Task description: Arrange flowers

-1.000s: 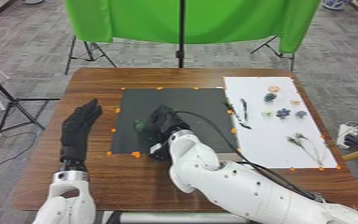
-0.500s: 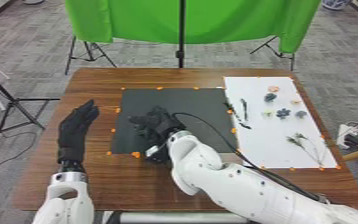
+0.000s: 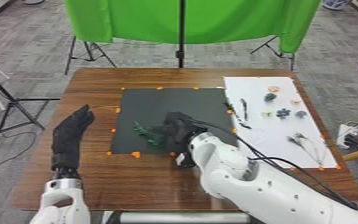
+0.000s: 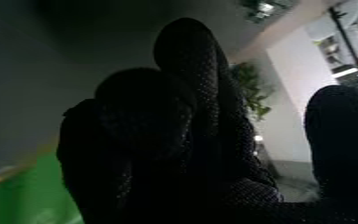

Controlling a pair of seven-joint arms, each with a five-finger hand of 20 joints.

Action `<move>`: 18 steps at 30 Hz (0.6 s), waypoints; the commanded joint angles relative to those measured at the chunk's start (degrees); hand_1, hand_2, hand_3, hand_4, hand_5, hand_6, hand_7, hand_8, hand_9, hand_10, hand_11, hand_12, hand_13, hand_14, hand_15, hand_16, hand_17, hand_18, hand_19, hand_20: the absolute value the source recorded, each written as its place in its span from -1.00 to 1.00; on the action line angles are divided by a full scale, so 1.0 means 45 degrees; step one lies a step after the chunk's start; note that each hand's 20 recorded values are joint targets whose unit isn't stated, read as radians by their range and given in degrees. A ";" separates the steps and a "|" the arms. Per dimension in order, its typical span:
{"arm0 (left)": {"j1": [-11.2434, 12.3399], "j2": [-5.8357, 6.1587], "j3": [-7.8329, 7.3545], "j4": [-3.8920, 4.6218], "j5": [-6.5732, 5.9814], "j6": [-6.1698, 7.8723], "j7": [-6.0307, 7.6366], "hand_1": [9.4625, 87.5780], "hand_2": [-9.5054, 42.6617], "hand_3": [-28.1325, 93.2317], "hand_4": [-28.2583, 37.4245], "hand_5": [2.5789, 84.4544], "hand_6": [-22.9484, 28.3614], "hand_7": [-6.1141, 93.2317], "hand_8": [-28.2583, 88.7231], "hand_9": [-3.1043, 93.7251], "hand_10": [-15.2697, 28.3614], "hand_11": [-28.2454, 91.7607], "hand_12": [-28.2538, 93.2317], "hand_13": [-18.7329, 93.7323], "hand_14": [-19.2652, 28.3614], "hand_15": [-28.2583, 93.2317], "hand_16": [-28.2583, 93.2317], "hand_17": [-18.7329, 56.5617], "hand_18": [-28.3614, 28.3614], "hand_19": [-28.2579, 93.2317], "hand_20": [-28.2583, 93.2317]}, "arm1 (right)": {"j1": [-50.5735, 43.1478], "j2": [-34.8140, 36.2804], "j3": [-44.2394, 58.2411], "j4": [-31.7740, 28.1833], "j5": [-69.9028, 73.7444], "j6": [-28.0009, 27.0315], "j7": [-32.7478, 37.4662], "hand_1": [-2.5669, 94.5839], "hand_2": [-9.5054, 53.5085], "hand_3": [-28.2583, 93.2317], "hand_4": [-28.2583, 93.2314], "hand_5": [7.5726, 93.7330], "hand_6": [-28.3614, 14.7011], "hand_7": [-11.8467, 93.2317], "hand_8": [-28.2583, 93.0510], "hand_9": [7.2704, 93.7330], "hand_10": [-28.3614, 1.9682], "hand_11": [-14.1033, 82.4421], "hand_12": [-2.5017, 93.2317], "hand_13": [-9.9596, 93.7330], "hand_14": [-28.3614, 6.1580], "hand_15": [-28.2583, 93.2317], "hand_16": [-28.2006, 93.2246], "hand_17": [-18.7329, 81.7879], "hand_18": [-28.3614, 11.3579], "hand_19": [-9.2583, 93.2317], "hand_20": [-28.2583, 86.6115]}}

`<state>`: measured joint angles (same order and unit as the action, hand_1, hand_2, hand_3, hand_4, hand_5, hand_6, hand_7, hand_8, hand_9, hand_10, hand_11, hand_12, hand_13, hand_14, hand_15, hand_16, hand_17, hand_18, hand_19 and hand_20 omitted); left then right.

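Green sprig (image 3: 147, 134) — more exposed now, right robot hand (image 3: 181, 126) shifted rightward — thumb and fingers apart.

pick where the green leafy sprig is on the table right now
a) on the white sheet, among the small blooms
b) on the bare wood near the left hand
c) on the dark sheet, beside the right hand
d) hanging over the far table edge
c: the green sprig lies on the dark sheet, just to the left of the right hand.
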<state>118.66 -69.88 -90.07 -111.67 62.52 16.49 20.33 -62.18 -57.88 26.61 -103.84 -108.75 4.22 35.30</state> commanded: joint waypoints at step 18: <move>0.0568 -0.0325 0.0252 0.0296 0.0146 0.0202 -0.0343 -0.52 -0.56 0.54 -0.86 0.04 0.15 -0.68 -0.61 -0.09 0.37 -0.22 -0.37 -0.12 0.52 -0.17 -0.60 -0.33 0.43 -0.30 -0.24 | 0.0019 -0.1151 -0.0386 -0.0010 0.2660 -0.1257 -0.0064 -0.58 -0.27 0.35 -0.74 0.54 -0.06 -0.55 -0.63 0.76 -0.33 0.16 -0.30 1.00 0.33 0.37 -0.04 0.79 0.01 1.00 0.22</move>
<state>119.67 -69.94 -90.70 -112.18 63.46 16.61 19.31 -61.93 -60.45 26.01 -105.87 -98.66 -1.37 35.44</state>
